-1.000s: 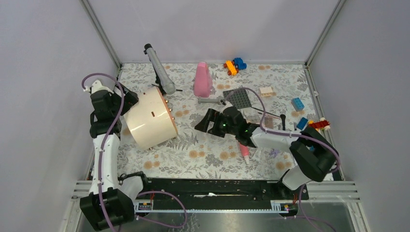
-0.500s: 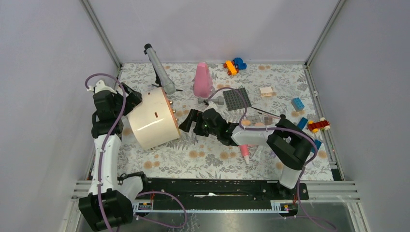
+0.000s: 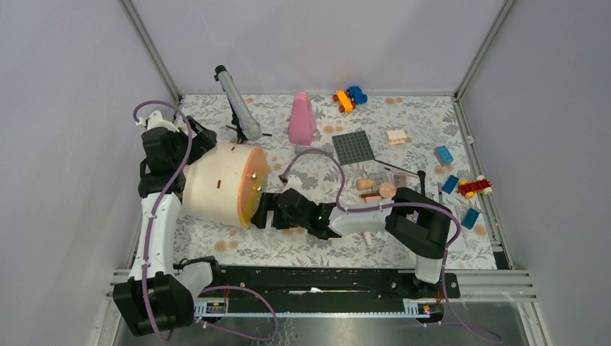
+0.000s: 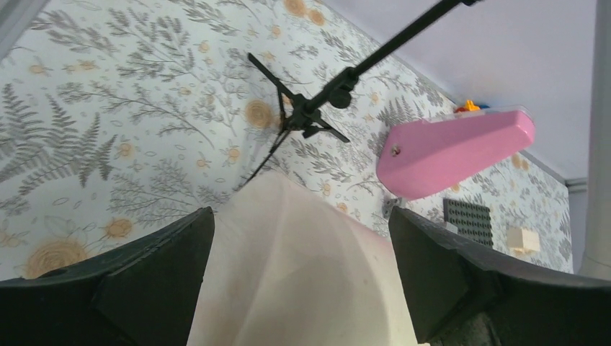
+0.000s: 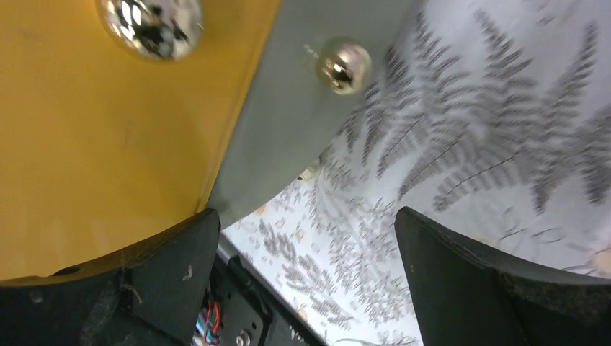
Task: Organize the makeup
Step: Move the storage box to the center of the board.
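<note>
A cream round case [image 3: 216, 184] lies on its side at the left, its orange studded face [image 5: 86, 130] turned right. My left gripper [image 3: 189, 160] stands wide open behind it; in the left wrist view the case [image 4: 302, 288] fills the space between the fingers of the left gripper [image 4: 302, 216]. My right gripper [image 3: 270, 210] is open and holds nothing, right beside the orange face; the right gripper [image 5: 306, 216] shows tablecloth and part of the black rail between its fingers. Makeup lies at the right: a peach sponge [image 3: 367, 184], a round puff [image 3: 387, 190], thin brushes [image 3: 395, 166], and a pink tube [image 3: 368, 236] mostly under my right arm.
A tall pink cone bottle [image 3: 301, 119] and a grey tube on a small tripod [image 3: 238, 104] stand at the back. A dark studded plate [image 3: 353, 148] and toy bricks [image 3: 443, 155] lie at the right. The black rail [image 3: 324, 277] runs along the near edge.
The case has swung so its orange face points right and toward the near edge. My left gripper has opened wider. My right gripper has travelled left and nearer, up to that face.
</note>
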Motion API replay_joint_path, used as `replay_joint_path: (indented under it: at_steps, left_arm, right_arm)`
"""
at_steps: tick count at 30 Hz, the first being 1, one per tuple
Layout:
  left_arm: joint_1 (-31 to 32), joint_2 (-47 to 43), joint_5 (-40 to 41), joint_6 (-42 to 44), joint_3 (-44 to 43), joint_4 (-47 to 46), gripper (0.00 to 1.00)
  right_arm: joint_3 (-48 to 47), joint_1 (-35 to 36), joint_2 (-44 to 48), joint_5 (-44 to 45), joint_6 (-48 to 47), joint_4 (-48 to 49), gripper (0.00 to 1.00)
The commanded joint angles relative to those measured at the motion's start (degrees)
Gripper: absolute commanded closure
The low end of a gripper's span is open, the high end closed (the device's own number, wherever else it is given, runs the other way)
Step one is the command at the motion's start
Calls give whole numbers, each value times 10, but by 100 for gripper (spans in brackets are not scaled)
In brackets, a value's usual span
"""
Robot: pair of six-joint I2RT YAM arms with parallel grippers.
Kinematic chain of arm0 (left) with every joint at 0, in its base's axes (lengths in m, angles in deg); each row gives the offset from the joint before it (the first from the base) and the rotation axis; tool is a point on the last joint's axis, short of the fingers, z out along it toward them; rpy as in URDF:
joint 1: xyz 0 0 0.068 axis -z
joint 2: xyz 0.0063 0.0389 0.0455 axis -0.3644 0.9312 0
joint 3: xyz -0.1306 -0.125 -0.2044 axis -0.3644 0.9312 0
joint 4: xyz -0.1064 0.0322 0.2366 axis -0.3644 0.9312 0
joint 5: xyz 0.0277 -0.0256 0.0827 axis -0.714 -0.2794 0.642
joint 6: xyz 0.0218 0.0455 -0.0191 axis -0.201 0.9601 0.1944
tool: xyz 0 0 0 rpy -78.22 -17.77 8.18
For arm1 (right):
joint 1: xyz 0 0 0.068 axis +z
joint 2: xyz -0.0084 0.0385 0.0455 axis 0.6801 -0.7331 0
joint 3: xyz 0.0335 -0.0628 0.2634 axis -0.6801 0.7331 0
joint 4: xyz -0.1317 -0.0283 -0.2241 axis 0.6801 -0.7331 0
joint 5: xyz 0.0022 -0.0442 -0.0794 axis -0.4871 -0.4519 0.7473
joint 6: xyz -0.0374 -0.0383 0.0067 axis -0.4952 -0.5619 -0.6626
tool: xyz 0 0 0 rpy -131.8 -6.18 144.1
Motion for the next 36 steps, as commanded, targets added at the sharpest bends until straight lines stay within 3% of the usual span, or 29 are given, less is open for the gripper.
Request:
replay_joint_path:
  at_steps: [1, 8, 22, 30, 36]
  left_arm:
    - [39, 28, -75, -10, 2, 50, 1]
    - [79, 58, -111, 7, -6, 37, 1]
    - [80, -43, 144, -10, -78, 115, 1]
    - [79, -122, 166, 18, -64, 153, 1]
    - [80, -158, 155, 33, -22, 182, 1]
  right_arm:
    - [-40, 38, -2, 11, 5, 46, 1]
    - [-29, 43, 10, 34, 0, 43, 1]
    - [77, 33, 192, 148, -113, -51, 1]
    - [137, 7, 289, 119, -160, -52, 1]
    - [168, -36, 336, 109, -90, -47, 1]
